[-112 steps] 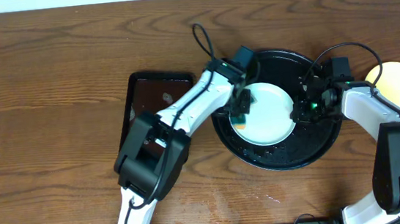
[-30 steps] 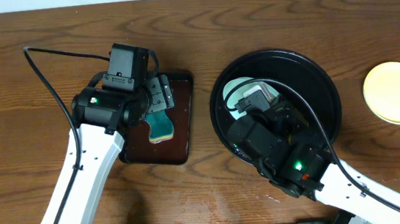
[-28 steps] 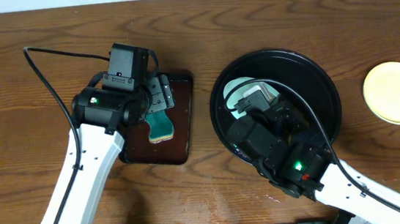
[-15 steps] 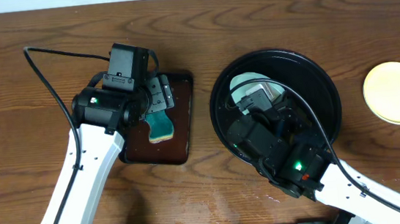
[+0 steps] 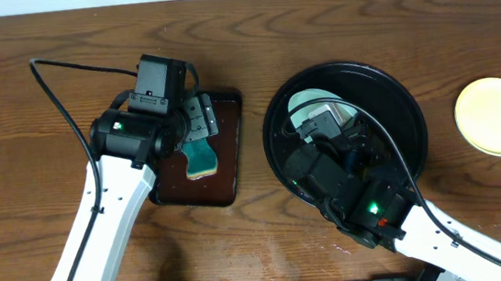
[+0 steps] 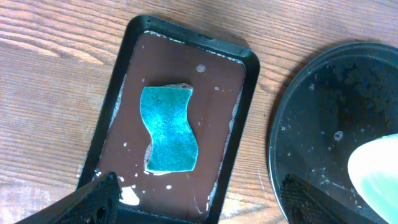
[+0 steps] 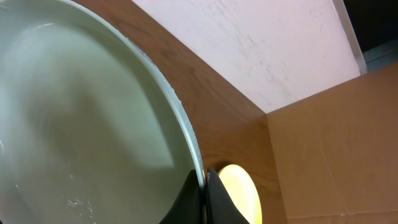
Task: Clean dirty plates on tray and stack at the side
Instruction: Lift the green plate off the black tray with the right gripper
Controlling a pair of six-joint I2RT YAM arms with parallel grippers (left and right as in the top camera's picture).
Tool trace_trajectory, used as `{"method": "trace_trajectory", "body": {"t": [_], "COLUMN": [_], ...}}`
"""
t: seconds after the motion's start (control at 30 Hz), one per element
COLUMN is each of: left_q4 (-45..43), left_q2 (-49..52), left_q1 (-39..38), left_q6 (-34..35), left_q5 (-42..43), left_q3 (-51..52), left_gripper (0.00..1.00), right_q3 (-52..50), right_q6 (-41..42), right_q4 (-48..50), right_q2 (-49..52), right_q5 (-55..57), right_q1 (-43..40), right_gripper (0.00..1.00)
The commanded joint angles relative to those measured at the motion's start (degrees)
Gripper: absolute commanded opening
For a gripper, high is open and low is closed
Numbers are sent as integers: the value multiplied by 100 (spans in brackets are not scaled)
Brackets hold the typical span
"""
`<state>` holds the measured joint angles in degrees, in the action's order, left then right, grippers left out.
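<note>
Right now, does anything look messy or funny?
Yes. White suds dot the brown tray around the teal sponge, and droplets speckle the black tray. The right gripper pinches the pale plate by its rim, seemingly tipped up.

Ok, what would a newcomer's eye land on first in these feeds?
The large glossy black round tray centre-right, where the right gripper pinches the rim of a pale bluish-white plate. Then the teal sponge in the dark brown rectangular tray at left, and a pale yellow plate far right.
</note>
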<state>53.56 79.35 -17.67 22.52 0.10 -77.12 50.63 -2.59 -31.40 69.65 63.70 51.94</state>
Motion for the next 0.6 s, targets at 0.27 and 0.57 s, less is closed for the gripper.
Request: {"method": "trace_trajectory", "body": {"t": [0.27,0.57], "left_q4": [13,13], "left_q2": [0,0], "left_q1": [24,24], "left_q6": [4,4], "left_q5": [35,35], "left_q3": [-120,-120], "left_gripper": [83,84], "right_q3": [37,37], "right_q6": [599,599], "right_q4": [37,-17], "right_q2": [-114,-114], "right_q5": [-24,-717], "right_q1": [-175,-610], "right_gripper": [1,1]}}
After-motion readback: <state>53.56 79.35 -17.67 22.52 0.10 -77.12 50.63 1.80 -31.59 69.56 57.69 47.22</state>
